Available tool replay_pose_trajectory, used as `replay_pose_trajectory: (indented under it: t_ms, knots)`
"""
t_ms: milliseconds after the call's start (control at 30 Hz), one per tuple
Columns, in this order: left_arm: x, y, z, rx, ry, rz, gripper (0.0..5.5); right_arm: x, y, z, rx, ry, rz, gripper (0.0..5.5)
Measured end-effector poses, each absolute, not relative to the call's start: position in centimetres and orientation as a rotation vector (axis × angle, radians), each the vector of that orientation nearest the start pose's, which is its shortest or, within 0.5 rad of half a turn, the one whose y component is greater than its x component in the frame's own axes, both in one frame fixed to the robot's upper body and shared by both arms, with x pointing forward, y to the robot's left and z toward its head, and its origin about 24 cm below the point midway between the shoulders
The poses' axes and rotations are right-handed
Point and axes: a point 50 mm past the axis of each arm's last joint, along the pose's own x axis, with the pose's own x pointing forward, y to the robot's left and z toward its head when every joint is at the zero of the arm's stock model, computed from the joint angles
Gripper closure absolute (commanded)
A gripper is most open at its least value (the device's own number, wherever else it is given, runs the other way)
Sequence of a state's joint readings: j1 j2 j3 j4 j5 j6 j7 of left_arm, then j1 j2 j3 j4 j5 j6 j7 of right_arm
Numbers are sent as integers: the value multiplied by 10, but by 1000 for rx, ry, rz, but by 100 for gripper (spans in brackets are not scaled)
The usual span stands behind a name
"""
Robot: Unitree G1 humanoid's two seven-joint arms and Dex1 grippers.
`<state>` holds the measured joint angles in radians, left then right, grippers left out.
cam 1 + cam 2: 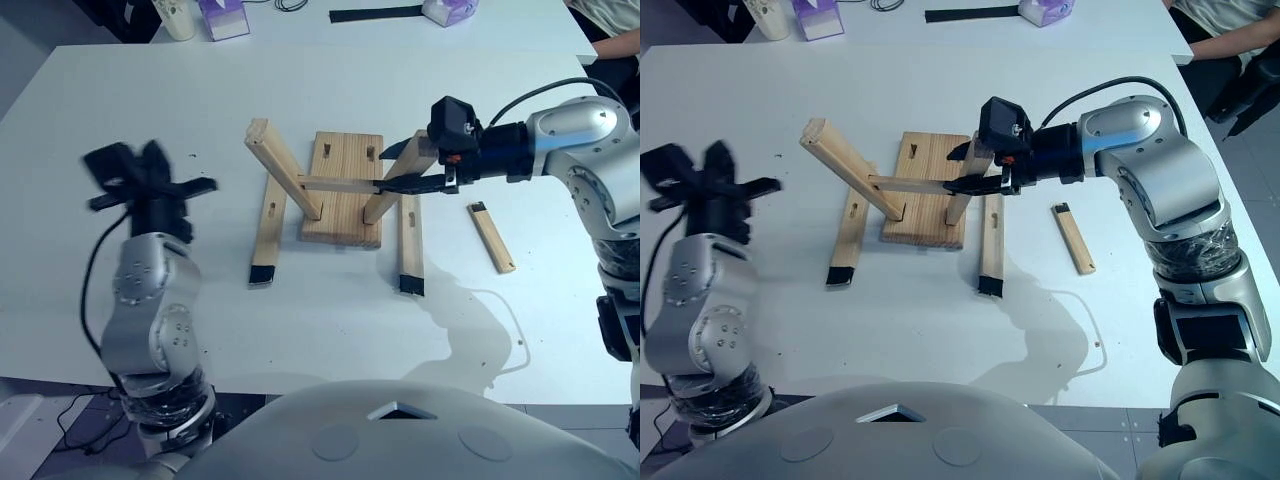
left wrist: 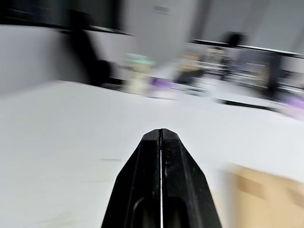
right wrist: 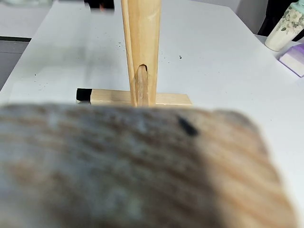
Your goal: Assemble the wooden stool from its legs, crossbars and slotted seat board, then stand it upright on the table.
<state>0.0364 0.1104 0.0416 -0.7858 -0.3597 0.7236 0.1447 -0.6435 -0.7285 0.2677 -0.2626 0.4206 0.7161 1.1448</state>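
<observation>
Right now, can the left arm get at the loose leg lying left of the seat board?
Probably yes. Bare table lies between the left gripper and the loose leg; only the tilted leg overhangs its far end.

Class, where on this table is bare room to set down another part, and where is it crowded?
Free: table beyond the seat board; near strip before the flat legs. Crowded: around the seat board, up to the loose crossbar.
</observation>
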Motion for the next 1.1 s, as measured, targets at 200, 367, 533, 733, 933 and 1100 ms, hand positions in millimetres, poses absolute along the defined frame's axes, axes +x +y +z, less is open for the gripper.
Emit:
replay_pose_trajectory:
  t_ms: [200, 367, 533, 733, 933, 1100]
  knots:
    - [214, 129, 143, -127, -14, -179, 550, 276, -139, 189, -462, 311, 1424, 349]
    - [203, 132, 141, -157, -25, -209, 550, 277, -141, 189, -465, 306, 1460, 349]
    - [203, 150, 150, -271, -98, -250, 550, 278, -137, 181, -411, 219, 1474, 296]
    - [201, 159, 154, -299, -133, -310, 550, 270, -154, 195, -282, 118, 1402, 230]
    - [195, 179, 145, -283, -94, -226, 550, 262, -166, 201, -169, 126, 1343, 230]
    - [160, 205, 115, -383, -17, 90, 550, 220, -216, 172, -19, 329, 1193, 230]
